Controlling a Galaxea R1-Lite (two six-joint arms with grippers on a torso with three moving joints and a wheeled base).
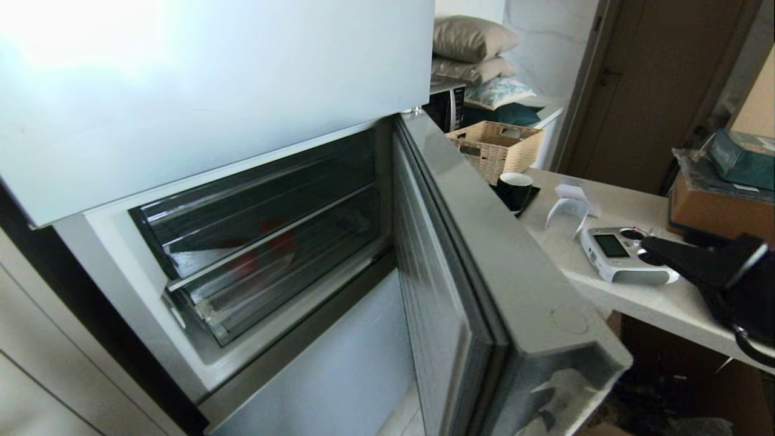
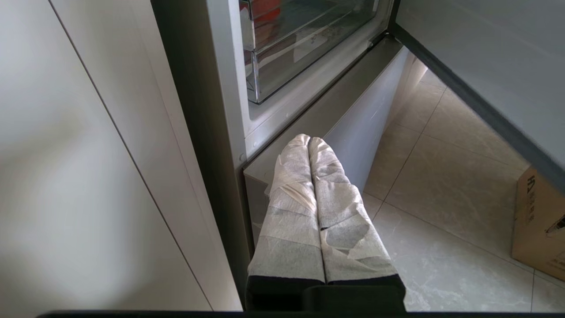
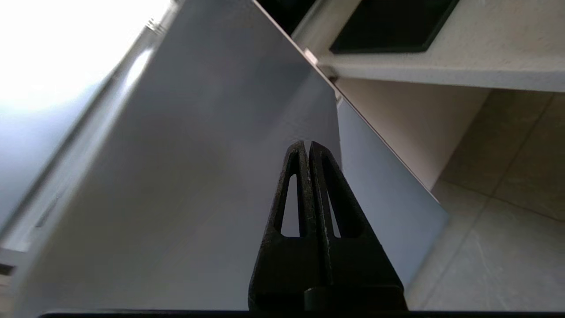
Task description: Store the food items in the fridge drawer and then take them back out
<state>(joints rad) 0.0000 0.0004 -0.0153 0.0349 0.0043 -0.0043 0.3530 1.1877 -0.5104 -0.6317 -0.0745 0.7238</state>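
Standing open toward the robot's right, the pale grey fridge door (image 1: 484,266) exposed a compartment holding the wide, transparent plastic fridge drawer (image 1: 266,266) with its ribbed floor and thick clear front lip. The drawer sat pushed in, its lip set back inside the white frame. Through the clear plastic some blurred orange-red patches (image 1: 266,242) showed inside; they could not be made out well enough to say they were the fruit.

The right gripper (image 3: 307,145), black with slotted fingers, had its fingers pressed together with nothing between them. It pointed at the smooth outer face of the open door, and whether the tips touched that face could not be told. In the head view the black right arm (image 1: 714,266) reached in from the right, over a white countertop (image 1: 636,303) and above a white handheld remote controller with a small screen (image 1: 623,254).

The left gripper (image 2: 309,140), its fingers wrapped in whitish tape, was also closed and empty, hanging low beside the fridge's lower front panel, above the beige tiled floor (image 2: 441,185). A woven wicker basket (image 1: 496,145) and a black mug (image 1: 514,188) stood farther back on the counter.
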